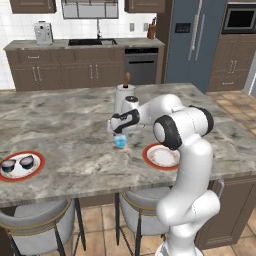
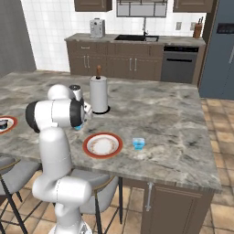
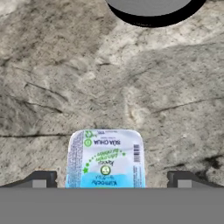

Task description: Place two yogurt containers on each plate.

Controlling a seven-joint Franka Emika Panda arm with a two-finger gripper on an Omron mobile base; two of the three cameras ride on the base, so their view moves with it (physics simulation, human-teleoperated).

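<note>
Left base view: at 9 o'clock a round white plate with a broad red-orange rim (image 1: 35, 166) already carries two dark navy round yogurt cups with pale tops (image 1: 17, 163), so that plate appears finished. A second red-rimmed white plate (image 1: 151, 159), at about 5 o'clock from the gripper (image 1: 120, 135), lies bare on the grey marbled stone island counter (image 1: 65, 125); judged from this, half the task is done and two cups remain to be moved. A small light blue yogurt cup (image 1: 120, 142) stands on the counter directly beneath the gripper, whose jaws are spread wide to either side of it and grip nothing. Hand view: the same cup shows a rounded-square white foil lid (image 3: 105, 153) printed with green and blue lettering, its lower part pale blue; the two dark fingertips (image 3: 41, 179) stand apart at 8 and 4 o'clock. Right base view: another light blue yogurt cup (image 2: 138, 144) sits just beside the bare plate at 3 o'clock; the tall white paper-towel roll (image 2: 98, 93) rises at 12 o'clock.
</note>
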